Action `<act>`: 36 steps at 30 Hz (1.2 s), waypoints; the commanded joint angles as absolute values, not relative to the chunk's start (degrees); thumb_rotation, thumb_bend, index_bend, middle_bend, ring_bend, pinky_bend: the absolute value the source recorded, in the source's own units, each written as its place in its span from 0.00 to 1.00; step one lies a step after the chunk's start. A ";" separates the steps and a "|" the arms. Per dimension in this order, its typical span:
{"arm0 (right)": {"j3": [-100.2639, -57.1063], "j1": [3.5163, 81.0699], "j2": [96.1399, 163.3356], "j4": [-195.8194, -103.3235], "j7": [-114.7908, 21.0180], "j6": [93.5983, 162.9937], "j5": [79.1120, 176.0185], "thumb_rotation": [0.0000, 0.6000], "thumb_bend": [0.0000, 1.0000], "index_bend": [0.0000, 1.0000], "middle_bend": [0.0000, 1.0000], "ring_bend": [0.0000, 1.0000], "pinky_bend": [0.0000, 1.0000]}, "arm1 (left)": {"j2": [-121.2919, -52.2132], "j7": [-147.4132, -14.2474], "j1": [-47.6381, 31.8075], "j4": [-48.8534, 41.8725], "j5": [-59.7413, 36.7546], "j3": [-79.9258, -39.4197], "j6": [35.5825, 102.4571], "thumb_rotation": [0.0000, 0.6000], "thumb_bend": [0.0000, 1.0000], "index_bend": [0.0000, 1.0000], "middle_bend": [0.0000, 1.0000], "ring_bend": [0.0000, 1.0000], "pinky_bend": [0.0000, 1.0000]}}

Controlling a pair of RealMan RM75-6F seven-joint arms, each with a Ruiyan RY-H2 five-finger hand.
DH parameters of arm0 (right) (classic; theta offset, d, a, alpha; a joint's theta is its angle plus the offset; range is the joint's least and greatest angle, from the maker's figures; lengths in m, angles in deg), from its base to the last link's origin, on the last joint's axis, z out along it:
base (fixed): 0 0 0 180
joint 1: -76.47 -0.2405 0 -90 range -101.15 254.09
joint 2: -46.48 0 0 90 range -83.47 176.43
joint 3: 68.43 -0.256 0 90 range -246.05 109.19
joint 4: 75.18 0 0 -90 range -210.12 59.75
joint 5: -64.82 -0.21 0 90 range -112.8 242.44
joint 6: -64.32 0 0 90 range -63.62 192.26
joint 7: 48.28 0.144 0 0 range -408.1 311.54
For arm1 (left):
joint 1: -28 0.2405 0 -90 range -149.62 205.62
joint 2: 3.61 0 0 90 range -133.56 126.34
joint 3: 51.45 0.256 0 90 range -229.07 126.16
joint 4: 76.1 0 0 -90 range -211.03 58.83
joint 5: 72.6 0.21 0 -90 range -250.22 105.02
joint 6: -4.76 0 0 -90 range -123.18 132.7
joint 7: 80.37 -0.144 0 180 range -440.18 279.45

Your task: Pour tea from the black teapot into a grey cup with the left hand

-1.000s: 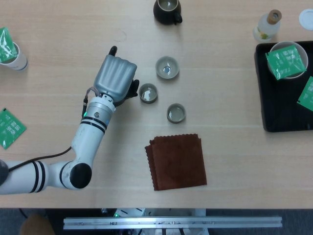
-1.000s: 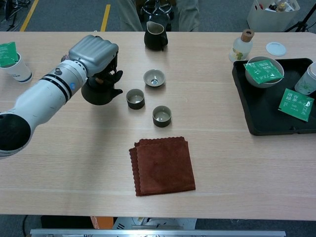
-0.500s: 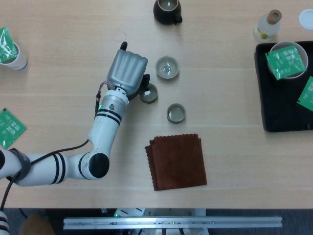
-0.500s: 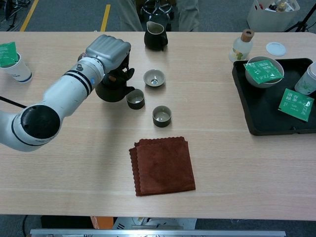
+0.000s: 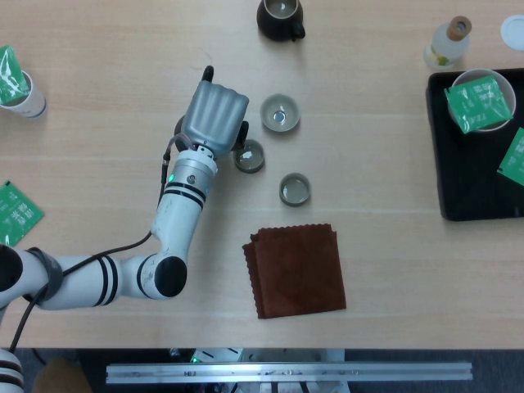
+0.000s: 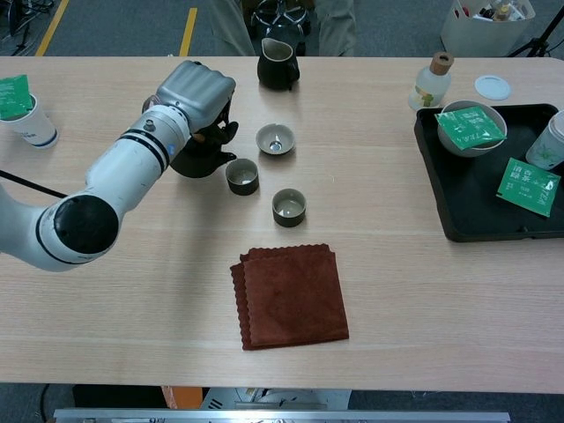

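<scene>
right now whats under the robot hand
The black teapot, gripped by the left robot hand, spout beside a grey cup. From the head view the hand covers most of it, and its handle is hidden.

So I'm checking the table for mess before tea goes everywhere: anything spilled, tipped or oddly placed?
No spill shows. The left hand holds the black teapot tilted toward the nearest grey cup, as a pour would need. The three cups stand upright and the brown cloth lies flat. A green packet lies loose on the table's left edge.
</scene>
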State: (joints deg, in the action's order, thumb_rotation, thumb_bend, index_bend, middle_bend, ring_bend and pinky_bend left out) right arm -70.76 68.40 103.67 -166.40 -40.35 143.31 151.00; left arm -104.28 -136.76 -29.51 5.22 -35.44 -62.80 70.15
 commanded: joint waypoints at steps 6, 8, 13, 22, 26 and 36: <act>-70.82 68.38 103.71 -166.40 -40.38 143.25 151.03 1.00 0.07 0.22 0.31 0.18 0.23 | -105.10 -139.01 -29.11 4.49 -34.31 -61.53 72.32 0.69 0.46 1.00 1.00 0.96 0.20; -70.83 68.41 103.73 -166.39 -40.37 143.27 150.99 1.00 0.07 0.22 0.31 0.18 0.23 | -105.29 -139.60 -29.04 4.31 -33.65 -61.13 72.82 0.69 0.46 1.00 1.00 0.96 0.20; -70.85 68.43 103.79 -166.33 -40.32 143.21 150.95 1.00 0.07 0.22 0.31 0.18 0.23 | -105.56 -140.28 -28.79 4.55 -33.16 -61.06 73.35 0.69 0.46 1.00 1.00 0.96 0.20; -70.81 68.64 103.88 -165.93 -39.84 143.35 150.94 1.00 0.07 0.22 0.31 0.18 0.23 | -106.67 -142.66 -28.96 4.60 -31.28 -60.78 74.62 0.75 0.46 1.00 1.00 0.96 0.20; -70.75 68.71 103.91 -165.79 -39.59 143.42 151.09 1.00 0.07 0.22 0.31 0.18 0.23 | -106.95 -143.44 -29.01 4.69 -30.70 -60.83 74.88 0.76 0.46 1.00 1.00 0.96 0.20; -70.79 68.74 104.01 -165.53 -39.28 143.45 151.15 1.00 0.07 0.22 0.31 0.18 0.23 | -106.78 -144.36 -28.40 4.71 -30.04 -60.98 75.24 0.75 0.46 1.00 1.00 0.96 0.20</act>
